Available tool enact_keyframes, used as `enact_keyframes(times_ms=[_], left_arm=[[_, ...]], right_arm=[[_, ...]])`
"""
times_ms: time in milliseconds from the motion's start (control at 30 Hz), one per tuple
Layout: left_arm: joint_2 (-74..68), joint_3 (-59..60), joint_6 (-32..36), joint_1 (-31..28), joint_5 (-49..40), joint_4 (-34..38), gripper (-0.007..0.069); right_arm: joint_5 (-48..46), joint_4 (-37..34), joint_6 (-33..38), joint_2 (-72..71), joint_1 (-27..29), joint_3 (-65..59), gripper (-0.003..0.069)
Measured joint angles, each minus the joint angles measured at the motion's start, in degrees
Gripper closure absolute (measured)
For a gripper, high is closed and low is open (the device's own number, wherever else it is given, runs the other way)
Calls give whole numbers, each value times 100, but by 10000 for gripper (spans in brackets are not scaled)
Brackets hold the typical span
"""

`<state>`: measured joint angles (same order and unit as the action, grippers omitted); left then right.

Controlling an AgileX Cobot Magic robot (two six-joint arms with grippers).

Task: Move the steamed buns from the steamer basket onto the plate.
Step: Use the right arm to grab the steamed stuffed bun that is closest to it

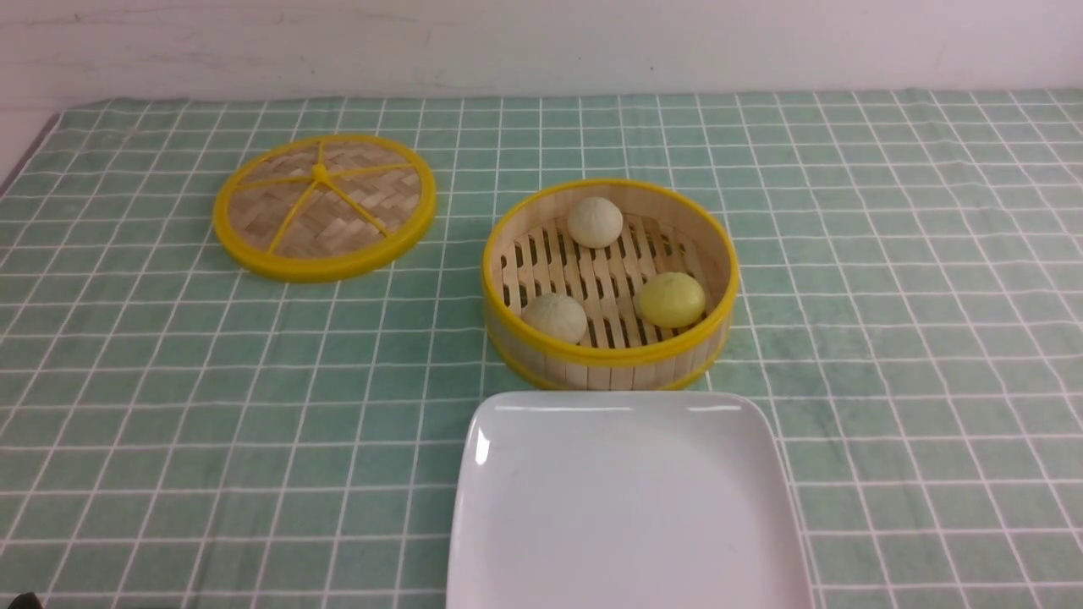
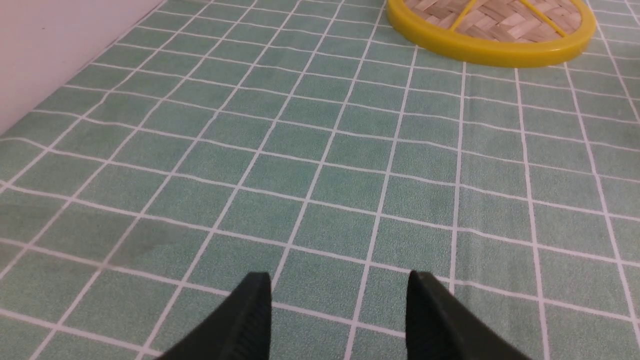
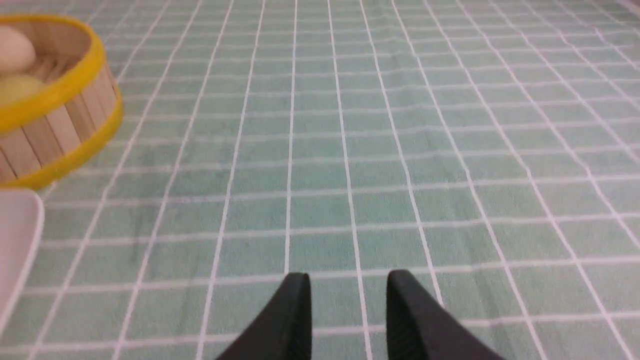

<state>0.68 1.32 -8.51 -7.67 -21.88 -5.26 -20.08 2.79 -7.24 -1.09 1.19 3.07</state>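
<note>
The steamer basket [image 1: 609,351] stands at the table's middle and holds three steamed buns: a pale one at the back [image 1: 595,222], a pale one at the front left [image 1: 555,317] and a yellow one at the front right [image 1: 671,299]. The white plate [image 1: 626,499] lies just in front of the basket, with nothing on it. Only the tips of my left gripper show in the front view. My left gripper [image 2: 340,285] is open and empty over bare cloth. My right gripper [image 3: 349,282] is open and empty over bare cloth, with the basket [image 3: 55,125] and the plate's corner [image 3: 17,235] off to one side.
The flat woven lid [image 1: 324,205] with yellow rim and spokes lies at the back left of the basket; it also shows in the left wrist view [image 2: 492,27]. A green checked cloth [image 1: 888,296] covers the table. A white wall runs behind.
</note>
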Motion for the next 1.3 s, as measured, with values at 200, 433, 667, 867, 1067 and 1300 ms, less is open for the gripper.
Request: enact_keyframes(times_ms=[200,433,667,867,1067,1300], left_arm=[[0,0,0,0,0,0,238],[0,0,0,0,0,0,238],[0,0,0,0,0,0,238],[0,0,0,0,0,-183,238],[0,0,0,0,-5,-445,238],[0,11,-66,0,99,-263,238]], right_arm=[[155,-325,-37,0,0,1116,419],[541,-924,-43,0,0,1653,419],[937,-1244,-48,0,0,1653,419],[1019,-1280,-48,0,0,1653,419],[1019,-1285,-48,0,0,1653,419],[987,-1285,-48,0,0,1653,419]])
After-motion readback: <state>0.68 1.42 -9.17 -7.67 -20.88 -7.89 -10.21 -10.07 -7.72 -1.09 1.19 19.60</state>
